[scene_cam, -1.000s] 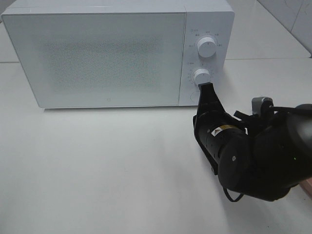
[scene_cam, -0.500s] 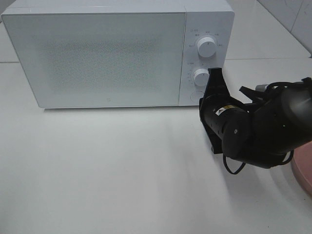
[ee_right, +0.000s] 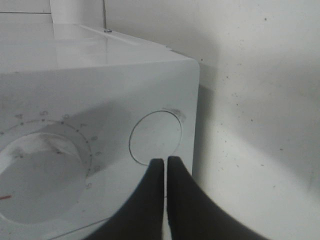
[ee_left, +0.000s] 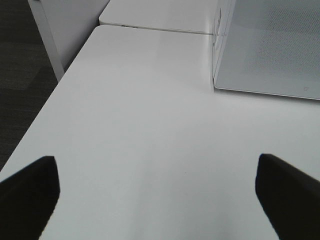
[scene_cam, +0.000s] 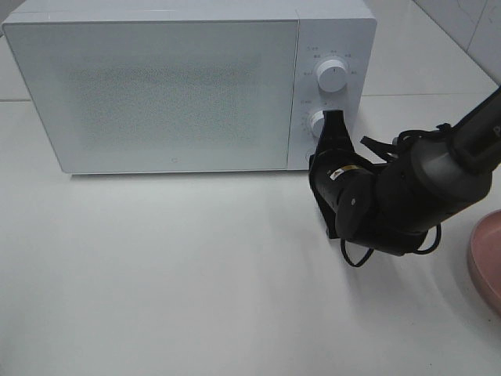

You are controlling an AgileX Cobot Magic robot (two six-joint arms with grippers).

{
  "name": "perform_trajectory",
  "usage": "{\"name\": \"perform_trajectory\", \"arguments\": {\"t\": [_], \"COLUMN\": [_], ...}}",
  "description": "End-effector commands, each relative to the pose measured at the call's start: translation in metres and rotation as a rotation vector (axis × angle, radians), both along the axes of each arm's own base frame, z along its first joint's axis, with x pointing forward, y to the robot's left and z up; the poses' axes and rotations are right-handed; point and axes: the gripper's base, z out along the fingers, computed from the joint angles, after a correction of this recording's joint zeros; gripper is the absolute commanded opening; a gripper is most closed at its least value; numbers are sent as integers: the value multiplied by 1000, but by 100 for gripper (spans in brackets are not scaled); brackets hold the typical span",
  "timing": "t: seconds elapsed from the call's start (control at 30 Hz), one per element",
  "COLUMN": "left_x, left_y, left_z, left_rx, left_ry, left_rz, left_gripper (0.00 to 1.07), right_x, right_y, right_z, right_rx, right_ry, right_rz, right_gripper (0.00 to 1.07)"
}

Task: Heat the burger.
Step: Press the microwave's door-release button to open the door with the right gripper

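High view: the microwave (scene_cam: pixel 156 94) has its door shut and frosted. The burger is not in sight; it may be inside, cannot tell. Right claw (scene_cam: pixel 333 125) is pinched closed and empty, tips at the microwave's control panel by the lower dial (scene_cam: pixel 319 122). A pink plate (scene_cam: pixel 487 262) sits well right of the microwave on the counter (scene_cam: pixel 156 274), with no burger on the part showing.

Left wrist view: left claw (ee_left: pixel 156 165) is spread wide, gripping nothing, off the microwave's front left corner and far from the panel.

Right wrist view: the closed tips point straight at the round button (ee_right: pixel 155 134) next to the lower dial, touching or just short, unclear. The right arm is nearer, so probably a press.

Half a second back the claw sat nearer the microwave's right edge.
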Motion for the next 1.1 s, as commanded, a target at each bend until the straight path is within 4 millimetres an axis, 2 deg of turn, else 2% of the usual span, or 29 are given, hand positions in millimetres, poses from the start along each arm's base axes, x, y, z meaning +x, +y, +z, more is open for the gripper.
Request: {"name": "perform_trajectory", "arguments": {"t": [0.03, 0.33, 0.57, 0.93, 1.1], "left_x": [-2, -2, -2, -2, -2], "left_y": [0, 0, 0, 0, 0], "left_z": [-1, -1, -1, -1, -1], "left_rx": [2, 3, 4, 4, 4], "left_ry": [-17, -17, -17, -17, -17], "left_rz": [2, 3, 3, 3, 3], "left_gripper": [100, 100, 100, 100, 100], "right_x": [10, 23, 30, 32, 34], "right_y": [-2, -2, 3, 1, 0], "right_z": [0, -7, -3, -10, -5], "right_rx": [1, 13, 34, 21, 16], "right_ry": [-14, -3, -26, -31, -90], "right_rz": [-1, -12, -8, -38, -54], "right_gripper": [0, 0, 0, 0, 0]}}
